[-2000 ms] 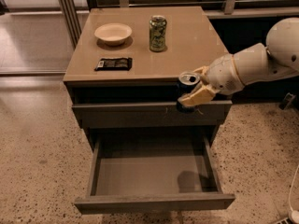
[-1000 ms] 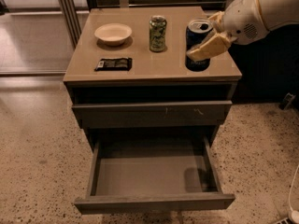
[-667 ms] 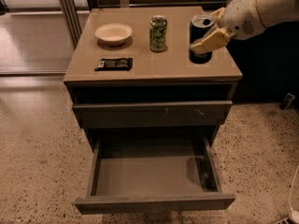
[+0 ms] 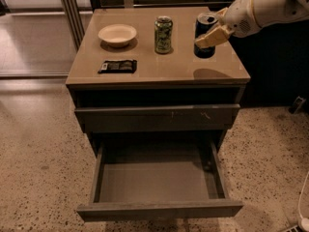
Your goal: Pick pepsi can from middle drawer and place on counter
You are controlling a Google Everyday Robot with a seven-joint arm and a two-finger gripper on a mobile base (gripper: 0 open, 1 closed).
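Note:
The pepsi can (image 4: 204, 38), dark blue with a silver top, is upright at the back right of the tan counter (image 4: 145, 74), its base held a few cm above the surface. My gripper (image 4: 215, 29) comes in from the right and is shut on the can's upper part, with one beige finger (image 4: 211, 36) across its side. The middle drawer (image 4: 159, 210) is pulled out below, and its grey floor (image 4: 157, 180) holds nothing.
A green patterned can (image 4: 163, 34) stands left of the pepsi can. A cream bowl (image 4: 117, 34) and a black packet (image 4: 117, 66) lie on the counter's left half. The scratched drawer front (image 4: 157, 117) above the open drawer is shut. Speckled floor lies all around.
My gripper carried the pepsi can up from in front of the cabinet's right edge to the counter's back right. In the last moments it has moved toward the counter's back.

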